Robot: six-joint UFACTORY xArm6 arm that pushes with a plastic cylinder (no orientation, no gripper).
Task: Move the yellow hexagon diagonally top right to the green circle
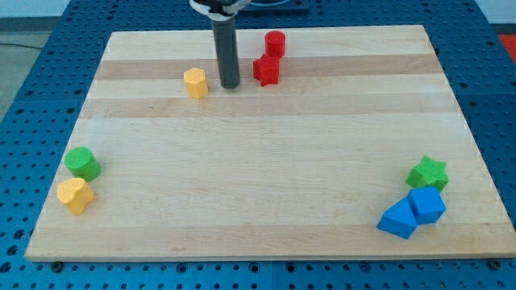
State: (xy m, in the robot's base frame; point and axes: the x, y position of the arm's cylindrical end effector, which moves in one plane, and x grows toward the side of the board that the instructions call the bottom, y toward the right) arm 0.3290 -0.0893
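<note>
the wooden board (pixel 266 153) fills most of the view, resting on a blue perforated table (pixel 32 97). the arm ends in a dark rod, no jaws to open or close, so there is nothing to say about a grasp; my tip (pixel 230 85) sits near the top edge, just to the right of the yellow hexagon (pixel 195 82) and left of the red star-like block (pixel 266 70). the green circle (pixel 83 163) is far off by the left edge toward the bottom-left corner, with a yellow heart-like block (pixel 75 196) touching it below. by my judgement the push has not properly begun: the hexagon is well apart from its goal, and the tip is on the side suited to driving it leftward and down toward a spot just above and right of the circle. counting: two blue blocks, a cube (pixel 426 205) and a wedge-like piece (pixel 397 219), near the bottom-right corner; one green star (pixel 427 173) above them; two red blocks, including the red cylinder (pixel 275 43); two yellow; one green circle.
</note>
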